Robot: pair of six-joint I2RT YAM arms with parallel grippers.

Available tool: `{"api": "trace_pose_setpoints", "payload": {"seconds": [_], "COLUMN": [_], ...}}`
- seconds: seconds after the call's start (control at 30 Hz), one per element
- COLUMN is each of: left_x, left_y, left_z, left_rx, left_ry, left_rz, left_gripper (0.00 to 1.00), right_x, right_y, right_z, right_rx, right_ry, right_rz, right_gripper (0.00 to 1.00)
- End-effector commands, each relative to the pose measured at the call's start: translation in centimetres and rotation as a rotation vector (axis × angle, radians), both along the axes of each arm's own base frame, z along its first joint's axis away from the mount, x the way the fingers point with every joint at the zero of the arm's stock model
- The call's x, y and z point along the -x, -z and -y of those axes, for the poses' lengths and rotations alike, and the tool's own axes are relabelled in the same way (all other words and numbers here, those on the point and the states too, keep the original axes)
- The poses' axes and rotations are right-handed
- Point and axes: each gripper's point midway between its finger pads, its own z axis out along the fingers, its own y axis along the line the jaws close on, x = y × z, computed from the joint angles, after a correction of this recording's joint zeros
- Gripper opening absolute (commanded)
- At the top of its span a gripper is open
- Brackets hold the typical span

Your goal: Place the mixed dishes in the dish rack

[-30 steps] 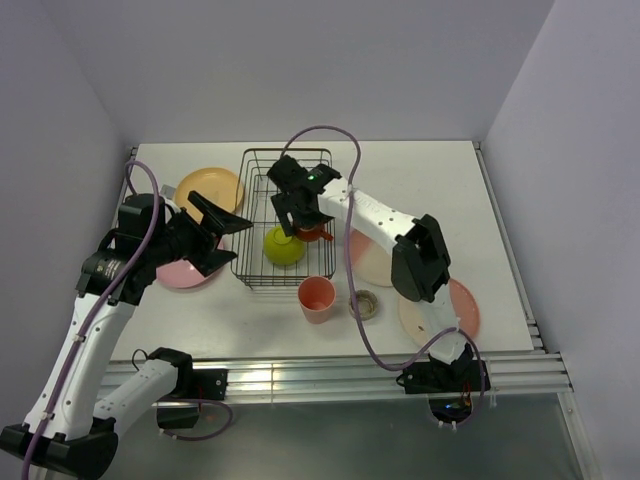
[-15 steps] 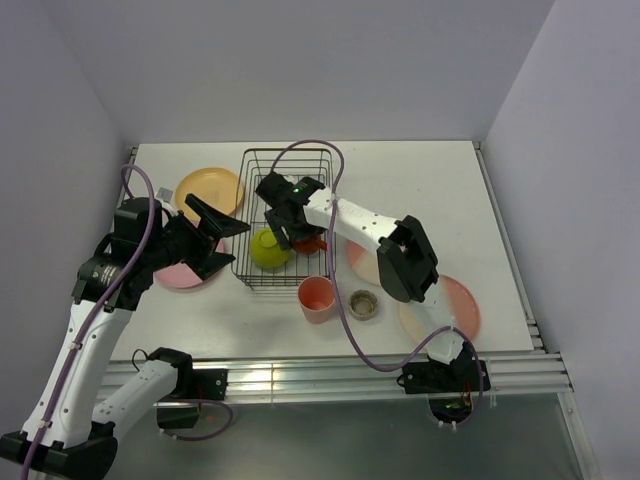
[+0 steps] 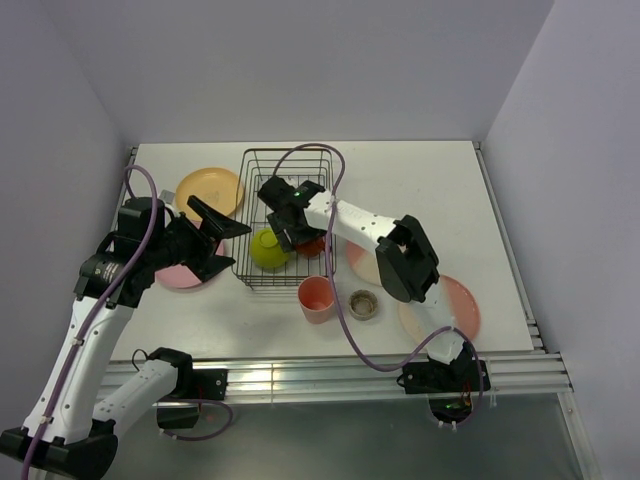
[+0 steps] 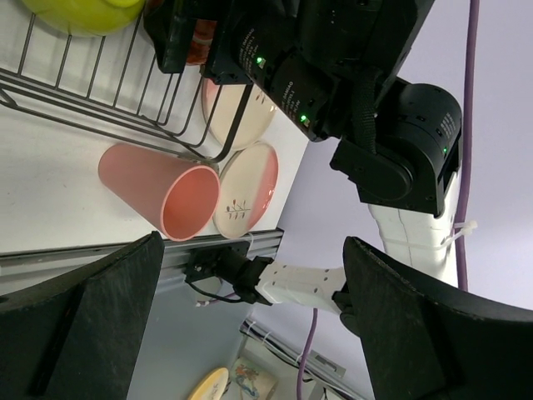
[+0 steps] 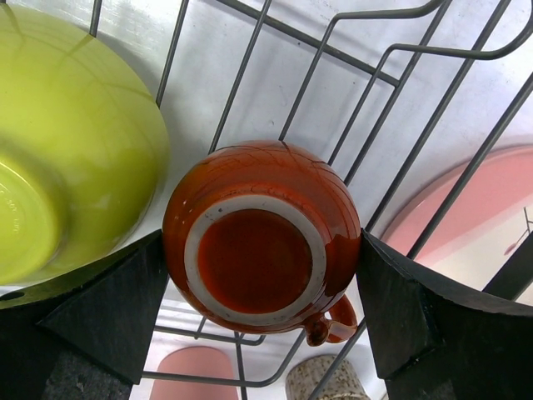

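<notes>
The dark wire dish rack (image 3: 288,170) stands at the table's middle. In it lie the lime-green bowl (image 3: 267,248) and the red-brown mug (image 3: 312,244). In the right wrist view the mug (image 5: 262,237) is bottom-up, beside the bowl (image 5: 67,158), over the rack's wires (image 5: 250,67). My right gripper (image 3: 290,228) is shut on the mug, one finger on each side. My left gripper (image 3: 232,245) is open and empty, just left of the rack. The salmon-pink cup (image 3: 317,298) and the small grey-beige cup (image 3: 363,303) stand in front of the rack.
The orange-yellow plate (image 3: 210,190) lies left of the rack and the pink plate (image 3: 180,274) lies under my left arm. The pink-and-cream plate (image 3: 362,262) and the twig plate (image 3: 445,305) lie to the right. The left wrist view shows the cup (image 4: 162,196) and the twig plate (image 4: 247,190).
My right gripper has lowered the mug in the rack beside the bowl. My left arm has barely moved.
</notes>
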Motion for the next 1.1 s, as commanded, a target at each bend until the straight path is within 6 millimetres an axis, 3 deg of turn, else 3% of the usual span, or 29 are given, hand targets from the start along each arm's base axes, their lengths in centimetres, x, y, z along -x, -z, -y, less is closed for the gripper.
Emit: {"api": "trace_pose_setpoints", "payload": {"seconds": [0.0, 0.1, 0.27, 0.87, 0.97, 1.0, 1.07], "left_x": [0.1, 0.1, 0.1, 0.6, 0.7, 0.7, 0.7], "left_y": [-1.0, -0.9, -0.9, 0.0, 0.1, 0.1, 0.2], "left_z": [0.1, 0.1, 0.1, 0.1, 0.2, 0.2, 0.2], "left_rx": [0.008, 0.008, 0.007, 0.017, 0.017, 0.018, 0.017], "left_ry": [0.010, 0.011, 0.015, 0.015, 0.016, 0.018, 0.020], "left_rz": [0.029, 0.026, 0.024, -0.001, -0.003, -0.005, -0.005], "left_gripper": [0.95, 0.95, 0.95, 0.95, 0.95, 0.95, 0.95], "right_x": [-0.9, -1.5, -2.2, -0.4, -0.5, -0.5, -0.4], "right_y": [-1.9, -2.2, -2.5, -1.5, -1.2, -1.0, -1.0], "right_z": [-0.1, 0.1, 0.0, 0.1, 0.4, 0.6, 0.6], "right_rx": [-0.068, -0.083, -0.147, -0.300, -0.286, -0.280, -0.273], "right_ry": [0.030, 0.083, 0.202, 0.498, 0.481, 0.477, 0.453], "right_rz": [0.033, 0.024, -0.003, -0.063, -0.055, -0.055, -0.052], "right_gripper": [0.29, 0.00, 0.00, 0.00, 0.11, 0.26, 0.45]}}
